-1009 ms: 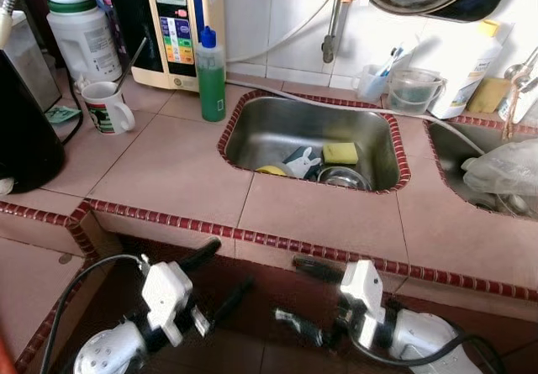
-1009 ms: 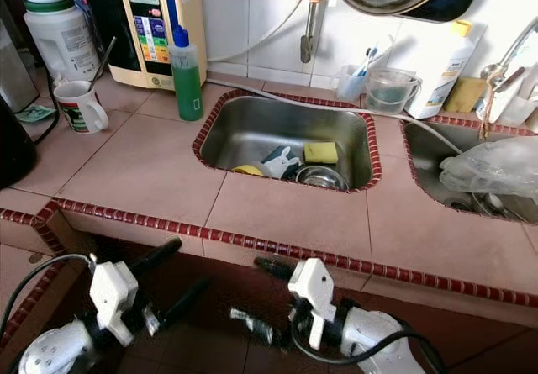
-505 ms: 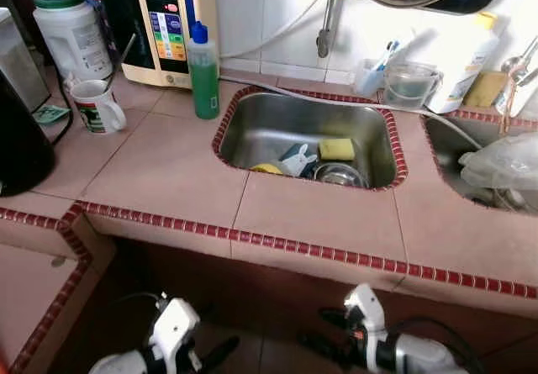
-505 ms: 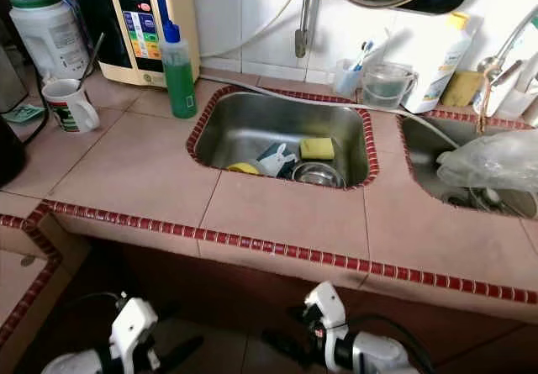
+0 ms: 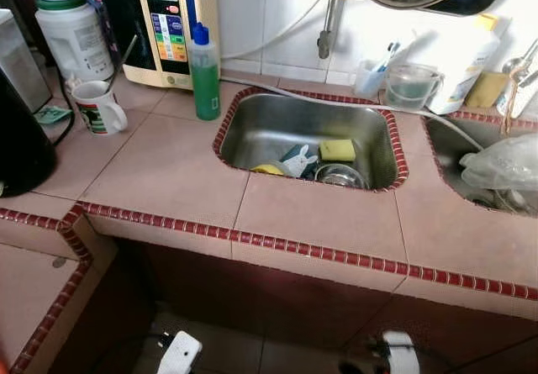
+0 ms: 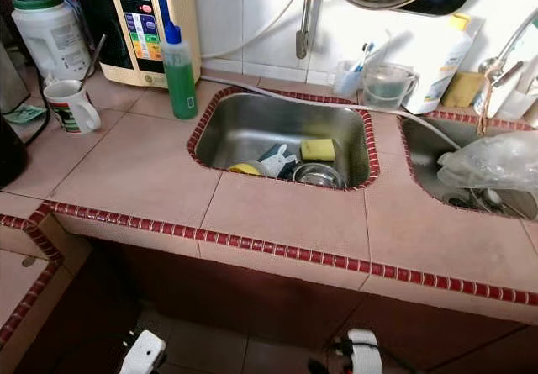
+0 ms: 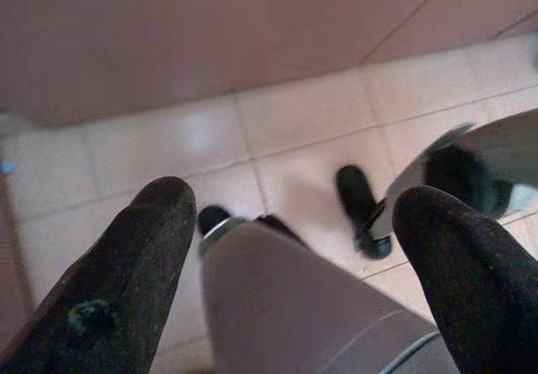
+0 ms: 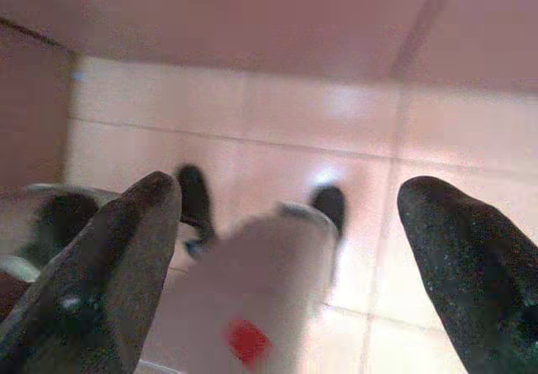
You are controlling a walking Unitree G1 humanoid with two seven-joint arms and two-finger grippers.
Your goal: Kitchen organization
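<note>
While no single item is singled out by the task, the things to be sorted gather in and around the steel sink (image 5: 308,134), set into the tiled counter (image 5: 176,172) with its long axis running left to right. Inside it, against the near wall, lie a yellow sponge (image 5: 339,150), a small round metal bowl (image 5: 340,175), a white and dark blue piece (image 5: 296,161) whose kind I cannot tell, and a yellow item (image 5: 270,170) at its left. Just beyond the sink's far left corner a green bottle (image 5: 204,76) with a blue cap stands upright, just in front of a cream water appliance (image 5: 171,23) against the wall. Further left stand a white mug (image 5: 99,107), handle turned toward the sink, and a large white jug (image 5: 73,31) with a green band. A thin hose (image 5: 353,102) runs along the sink's far rim. Behind the far right corner stand a clear measuring cup (image 5: 409,86) and a white bottle (image 5: 461,59), upright. At the right, a second basin (image 5: 450,151) holds a crumpled clear plastic bag (image 5: 504,163).

Both arms hang low in front of the counter, over the floor. The left gripper (image 7: 290,248) has its fingers spread wide with nothing between them, and the right gripper (image 8: 290,248) is likewise spread and empty; both wrist views look down on pale floor tiles (image 7: 294,113).
</note>
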